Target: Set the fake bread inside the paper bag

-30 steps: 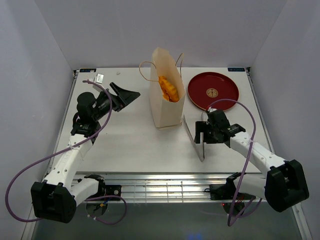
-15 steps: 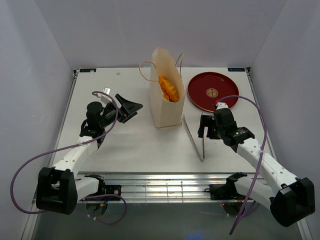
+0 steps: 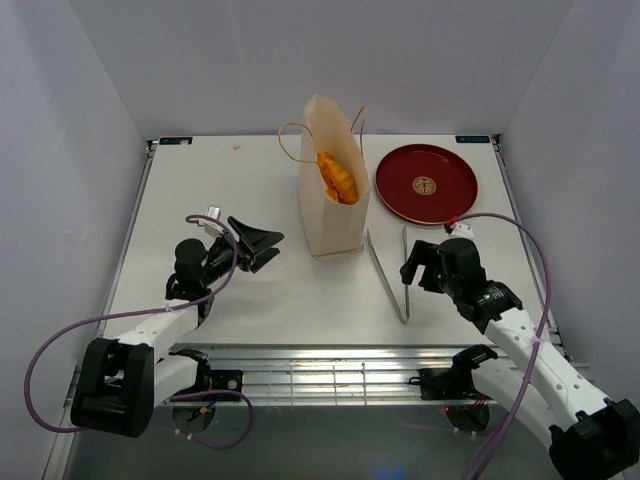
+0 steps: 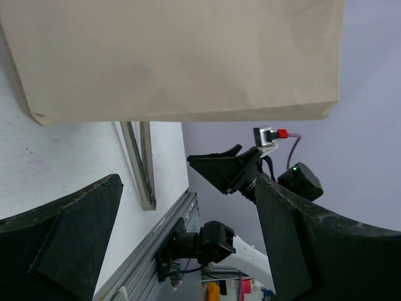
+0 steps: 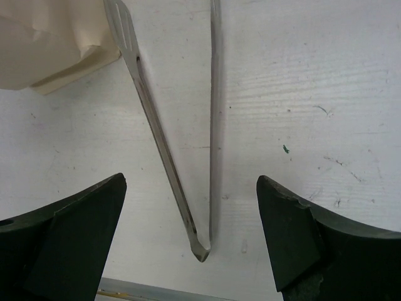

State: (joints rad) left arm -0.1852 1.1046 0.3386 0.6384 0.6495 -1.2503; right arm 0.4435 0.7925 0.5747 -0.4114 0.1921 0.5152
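Bread: orange-gold toy pastries, the fake bread [image 3: 338,178], sit inside the paper bag [image 3: 330,228], seen through its open top; how many pieces are in there cannot be counted.
Bag: upright at mid-table, mouth open, cord handles loose on either side.
Plate: the dark red plate [image 3: 427,183] just right of the bag carries no pastry.
Table: no pastry shows anywhere on the white table [image 3: 250,180]; metal tongs [image 5: 213,125] lie flat between bag and right arm, touching neither arm.
Left gripper [image 3: 272,246]: fingers spread and empty, raised, pointed at the bag's side but apart from it.
Right gripper [image 3: 412,265]: fingers spread and empty, hanging over the tongs' joined end without touching them.
Progress: the loading looks finished, judging by the bare plate and the filled bag.
Left to do: probably nothing beyond parking both arms.
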